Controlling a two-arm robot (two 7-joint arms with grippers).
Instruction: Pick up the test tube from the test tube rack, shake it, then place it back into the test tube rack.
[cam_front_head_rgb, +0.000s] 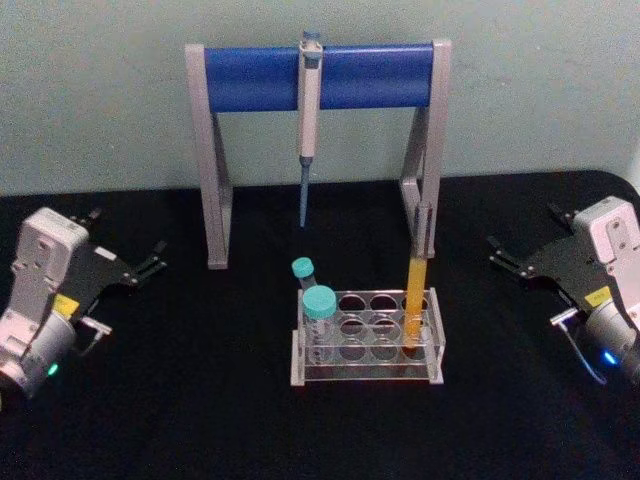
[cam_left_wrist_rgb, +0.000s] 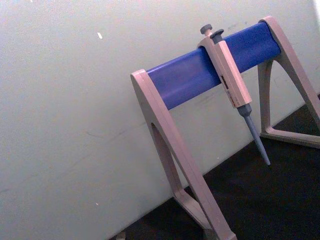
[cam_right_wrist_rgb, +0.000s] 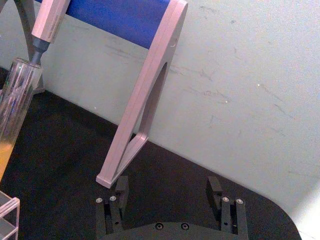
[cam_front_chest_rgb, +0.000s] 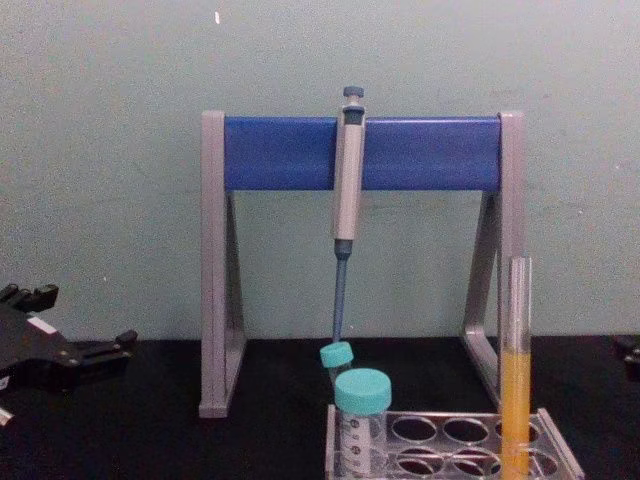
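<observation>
- Nothing of the task is done yet, as I judge it: the test tube (cam_front_head_rgb: 415, 298) stands upright in the test tube rack (cam_front_head_rgb: 365, 377), orange-yellow liquid in its lower half, and neither of my grippers touches it.
- The lift, the shake and the return all remain.
- The tube sits in the rack's right-hand column; I cannot tell which row.
- The rack rests on the black tabletop (cam_front_head_rgb: 200, 410) about midway between the left and right edges, nearer the front edge than the wall.
- My right gripper (cam_front_head_rgb: 508, 256) hovers near the right edge, well apart from the rack, fingers spread wide and holding nothing; the right wrist view shows the gap bare.
- My left gripper (cam_front_head_rgb: 150, 265) waits near the left edge, fingers apart and empty.
- Two teal-capped tubes (cam_front_head_rgb: 318, 305) occupy the rack's left column, away from my target.
- The grey-and-blue pipette stand (cam_front_head_rgb: 320, 78) stands behind the rack toward the far edge, a pipette (cam_front_head_rgb: 309, 110) hanging from its bar.
- The stand's right leg rises just behind the test tube, so I expect little room on that side; the side facing the right edge looks free.
</observation>
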